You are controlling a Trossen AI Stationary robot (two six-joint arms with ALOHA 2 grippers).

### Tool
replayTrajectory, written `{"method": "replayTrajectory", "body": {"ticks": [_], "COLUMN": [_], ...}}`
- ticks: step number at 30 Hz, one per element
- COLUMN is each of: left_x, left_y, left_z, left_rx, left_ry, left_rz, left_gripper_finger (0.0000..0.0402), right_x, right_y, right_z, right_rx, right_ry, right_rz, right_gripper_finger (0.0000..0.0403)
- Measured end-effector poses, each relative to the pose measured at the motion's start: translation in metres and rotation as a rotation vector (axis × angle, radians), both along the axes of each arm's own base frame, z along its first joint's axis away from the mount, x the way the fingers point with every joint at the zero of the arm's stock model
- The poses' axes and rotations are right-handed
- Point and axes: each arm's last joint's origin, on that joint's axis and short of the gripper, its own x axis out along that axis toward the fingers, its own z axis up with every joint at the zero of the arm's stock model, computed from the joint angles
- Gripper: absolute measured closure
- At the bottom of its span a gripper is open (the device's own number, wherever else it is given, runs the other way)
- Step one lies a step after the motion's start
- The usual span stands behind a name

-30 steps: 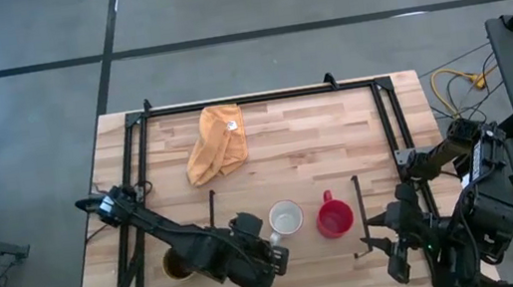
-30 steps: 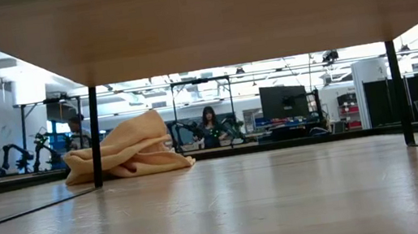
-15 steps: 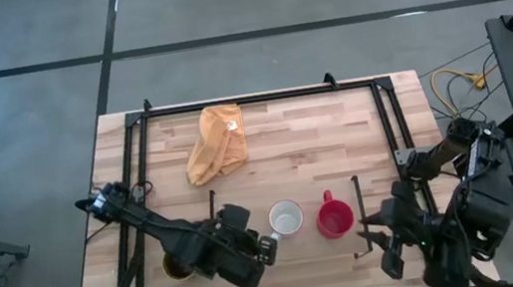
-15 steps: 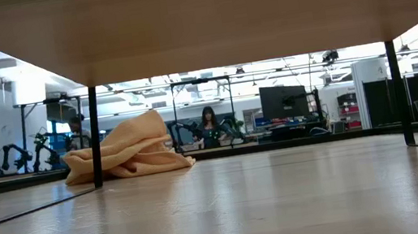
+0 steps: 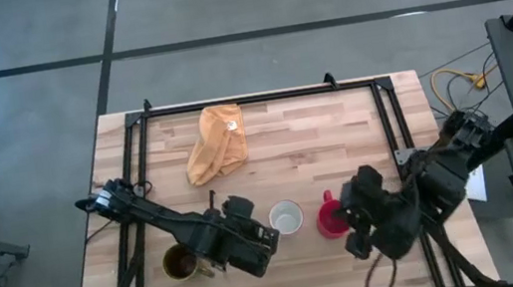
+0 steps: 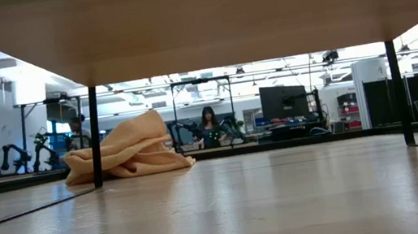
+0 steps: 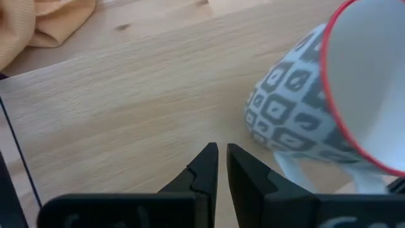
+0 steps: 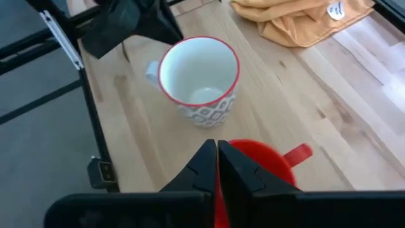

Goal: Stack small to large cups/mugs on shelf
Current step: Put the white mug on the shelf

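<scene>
The white patterned mug (image 5: 287, 218) and the small red mug (image 5: 331, 220) stand upright side by side on the shelf (image 5: 305, 257), between its black end rails. The brown mug (image 5: 180, 265) stands on the tabletop left of the shelf, partly under my left arm. My left gripper (image 7: 221, 155) is shut and hovers low just left of the white mug (image 7: 316, 107), nothing between its fingers. My right gripper (image 8: 216, 152) is shut over the red mug (image 8: 259, 161), whose handle (image 8: 297, 154) points to the table's far side. My right gripper comes at the red mug from the table's right, slanting down, its shut fingertips near the mug's rim (image 8: 237, 147). Whether they touch the rim I cannot tell.
A yellow-orange cloth (image 5: 217, 142) lies bunched at the table's far side. Black frame rails (image 5: 260, 96) run along the table's edges. The low view looks under the shelf (image 6: 195, 20) at the cloth (image 6: 127, 149) and people in the room behind.
My right gripper has swung from beyond the shelf's right rail toward the table's left, over the red mug, and has shut. My left gripper has drawn back a little toward the table's far edge beside the white mug. The mugs have stayed in place.
</scene>
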Motion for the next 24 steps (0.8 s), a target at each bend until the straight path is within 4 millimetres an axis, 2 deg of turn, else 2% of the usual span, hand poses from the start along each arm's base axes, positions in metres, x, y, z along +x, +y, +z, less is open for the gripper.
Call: {"method": "replayTrajectory", "body": {"ticks": [8,13,16,20,24], "left_x": [0.006,0.008,0.006,0.005,0.005], "left_y": [0.002,0.002,0.004,0.006,0.006], "left_z": [-0.014,-0.014,-0.011,-0.008,-0.008], "left_rx": [0.014,0.032,0.046,0.059,0.063], "left_ry": [-0.001,-0.014,-0.017,-0.029,-0.027], "left_rz": [-0.004,-0.009,-0.025,-0.019,-0.027], "left_gripper_finger": [0.0382,0.0382,0.0382,0.0382,0.0382], "right_x": [0.027,0.039,0.042,0.049,0.053], "right_y": [-0.023,-0.037,-0.044,-0.05,-0.053], "right_z": [0.003,0.001,-0.01,-0.034,-0.051], "right_rx": [0.094,0.121,0.124,0.141,0.143], "right_ry": [0.015,0.031,0.105,0.208,0.249], "right_rz": [0.062,0.07,0.083,0.086,0.07], "right_gripper_finger": [0.0394,0.0394,0.0394,0.0394,0.0394]}}
